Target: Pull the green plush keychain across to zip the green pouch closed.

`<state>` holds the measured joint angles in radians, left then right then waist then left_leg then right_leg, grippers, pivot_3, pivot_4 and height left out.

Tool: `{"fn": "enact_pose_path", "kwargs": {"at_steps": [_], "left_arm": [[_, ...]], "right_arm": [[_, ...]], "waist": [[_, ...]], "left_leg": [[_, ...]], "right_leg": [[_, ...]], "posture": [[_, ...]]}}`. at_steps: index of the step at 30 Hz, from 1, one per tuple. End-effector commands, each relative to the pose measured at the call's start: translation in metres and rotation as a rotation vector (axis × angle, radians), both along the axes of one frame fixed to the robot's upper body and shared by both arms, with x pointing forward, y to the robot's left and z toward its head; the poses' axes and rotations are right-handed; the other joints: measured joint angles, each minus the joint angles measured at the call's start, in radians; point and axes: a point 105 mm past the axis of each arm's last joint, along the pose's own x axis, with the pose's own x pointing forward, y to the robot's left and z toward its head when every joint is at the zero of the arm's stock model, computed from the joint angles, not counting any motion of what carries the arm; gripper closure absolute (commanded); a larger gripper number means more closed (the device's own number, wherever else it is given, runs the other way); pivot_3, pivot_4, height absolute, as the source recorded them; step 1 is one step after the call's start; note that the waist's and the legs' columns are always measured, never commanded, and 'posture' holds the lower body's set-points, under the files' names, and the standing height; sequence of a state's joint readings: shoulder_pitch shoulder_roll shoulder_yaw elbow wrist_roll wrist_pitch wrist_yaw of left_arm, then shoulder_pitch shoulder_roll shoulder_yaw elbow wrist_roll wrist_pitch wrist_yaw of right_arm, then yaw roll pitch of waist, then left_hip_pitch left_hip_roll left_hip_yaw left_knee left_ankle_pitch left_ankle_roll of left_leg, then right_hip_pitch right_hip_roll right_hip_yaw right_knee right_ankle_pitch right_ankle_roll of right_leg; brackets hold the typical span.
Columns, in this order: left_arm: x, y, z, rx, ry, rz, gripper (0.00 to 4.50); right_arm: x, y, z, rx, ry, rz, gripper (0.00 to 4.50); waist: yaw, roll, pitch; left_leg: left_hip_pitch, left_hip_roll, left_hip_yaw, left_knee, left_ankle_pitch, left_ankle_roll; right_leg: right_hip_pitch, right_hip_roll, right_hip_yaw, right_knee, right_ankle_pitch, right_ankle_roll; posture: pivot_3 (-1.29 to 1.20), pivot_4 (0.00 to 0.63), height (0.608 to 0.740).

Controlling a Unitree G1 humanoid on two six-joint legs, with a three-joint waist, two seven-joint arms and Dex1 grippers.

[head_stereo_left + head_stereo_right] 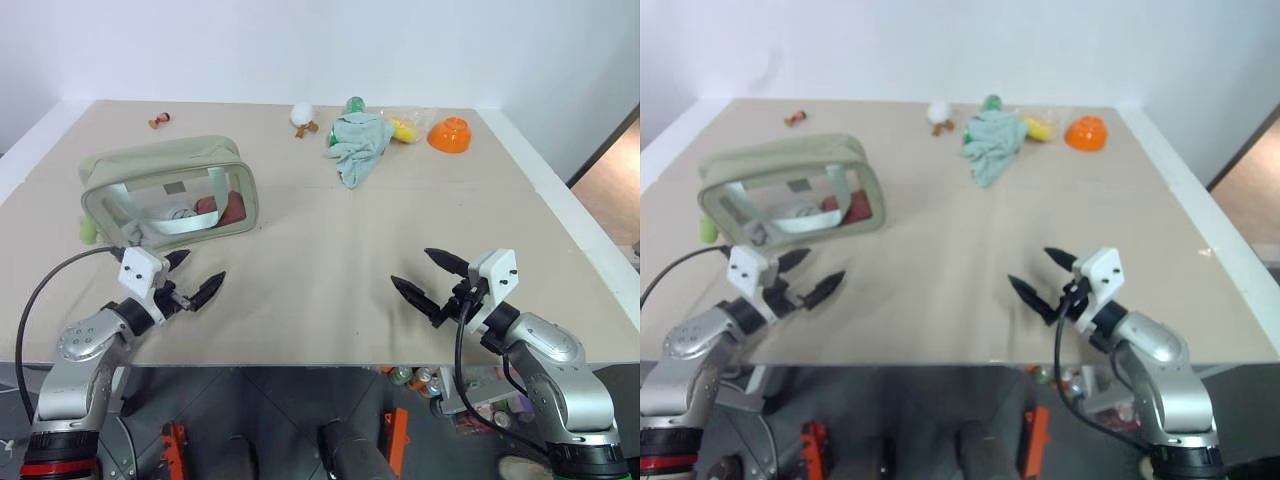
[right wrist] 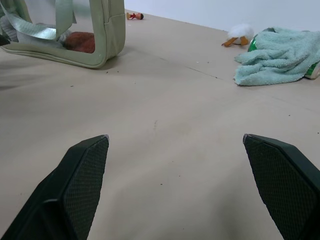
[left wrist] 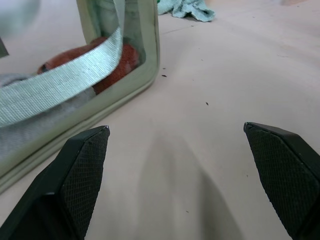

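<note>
The green pouch [image 1: 160, 158] stands at the table's left, its clear window facing me, with a pale webbing strap and a red object [image 1: 225, 208] behind the plastic. The green plush keychain [image 1: 88, 230] pokes out at the pouch's left end, low by the table. My left gripper [image 1: 200, 270] is open and empty, just in front of the pouch's near edge [image 3: 145, 45] and right of the keychain. Over the table's right front, far from the pouch [image 2: 107, 35], my right gripper [image 1: 412, 267] is open and empty too.
At the back lie a mint cloth [image 1: 358, 140] over a green bottle [image 1: 354, 104], an orange bowl [image 1: 450, 133], a yellow item [image 1: 405, 128], a white plush toy [image 1: 302, 115] and a small brown-red piece [image 1: 158, 121]. The table's front edge runs just under both grippers.
</note>
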<state>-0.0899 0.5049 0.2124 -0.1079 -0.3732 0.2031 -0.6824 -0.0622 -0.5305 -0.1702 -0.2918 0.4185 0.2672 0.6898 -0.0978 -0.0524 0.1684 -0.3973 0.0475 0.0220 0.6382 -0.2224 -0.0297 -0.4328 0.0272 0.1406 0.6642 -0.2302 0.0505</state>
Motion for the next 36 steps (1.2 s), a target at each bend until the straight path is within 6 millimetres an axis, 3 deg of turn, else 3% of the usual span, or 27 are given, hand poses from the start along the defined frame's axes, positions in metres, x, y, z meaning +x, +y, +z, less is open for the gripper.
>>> {"fn": "enact_pose_path", "kwargs": {"at_steps": [1,23,29,36], "left_arm": [[0.002,0.000,0.012,0.022,-0.054,-0.022,0.04],[0.000,-0.002,0.018,-0.038,-0.097,0.006,0.04],[-0.007,0.009,0.050,-0.071,-0.213,0.118,0.04],[-0.029,0.035,0.087,-0.124,-0.270,0.260,0.04]], "right_arm": [[0.004,-0.010,0.018,-0.003,-0.063,-0.029,0.03],[0.009,-0.008,0.018,-0.010,-0.059,-0.007,0.03],[-0.002,0.017,0.026,0.008,0.002,0.261,0.03],[0.018,0.031,0.057,-0.022,-0.048,0.395,0.03]], "waist": [[0.000,0.000,0.000],[0.000,0.000,0.000],[-0.001,0.000,0.000],[-0.002,0.000,0.000]], "left_leg": [[0.000,0.000,0.000,0.000,0.000,0.000],[-0.001,0.000,-0.001,0.001,0.000,0.000],[-0.001,0.000,-0.001,0.001,0.000,0.000],[0.000,0.001,-0.003,0.001,0.001,0.001]], "right_leg": [[0.000,0.000,0.000,0.000,0.000,0.000],[0.000,0.000,-0.001,0.000,0.001,0.000],[0.000,0.000,-0.001,0.000,0.001,0.000],[0.001,0.001,-0.003,0.000,0.002,0.000]], "posture": [[0.00,0.150,0.740],[0.00,0.150,0.740],[0.00,0.150,0.740],[0.00,0.150,0.740]]}}
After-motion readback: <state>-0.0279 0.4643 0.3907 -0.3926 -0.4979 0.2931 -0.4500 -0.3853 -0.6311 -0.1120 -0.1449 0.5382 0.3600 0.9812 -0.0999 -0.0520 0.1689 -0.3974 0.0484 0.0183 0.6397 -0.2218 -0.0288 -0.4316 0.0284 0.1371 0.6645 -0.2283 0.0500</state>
